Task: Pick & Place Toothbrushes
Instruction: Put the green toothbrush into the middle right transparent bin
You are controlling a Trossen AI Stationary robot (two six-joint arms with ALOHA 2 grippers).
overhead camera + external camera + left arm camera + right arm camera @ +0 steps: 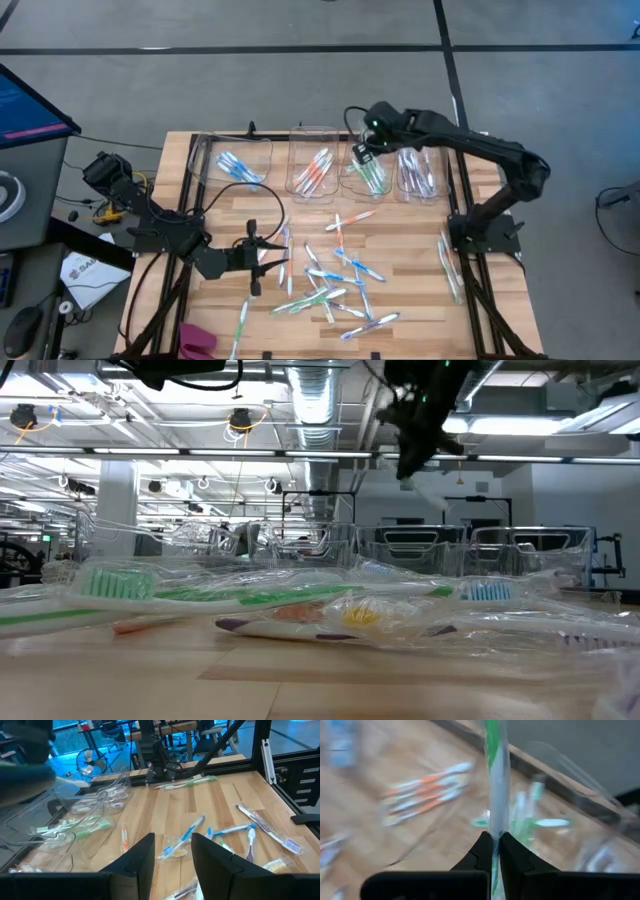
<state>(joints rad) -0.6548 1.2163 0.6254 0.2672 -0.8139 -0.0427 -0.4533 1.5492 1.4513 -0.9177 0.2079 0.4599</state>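
Your right hand (491, 851) is clamped on a green toothbrush (495, 780) above the bin (368, 178) of green ones, its lower end hidden between the fingers; your left hand (172, 852) hovers half-open and empty over the counter (410, 250). Loose toothbrushes (335, 285) lie scattered mid-counter; the low view shows them close up.

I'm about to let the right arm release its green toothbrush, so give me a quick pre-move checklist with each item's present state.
1. Right pincer shut on the green toothbrush: ok.
2. Right pincer above the bin of green brushes: ok.
3. Toothbrush hanging straight above the bin opening: cannot tell.
4. Left pincer open, holding nothing: ok.
5. Left arm well away from the bins, over the loose toothbrushes: ok.
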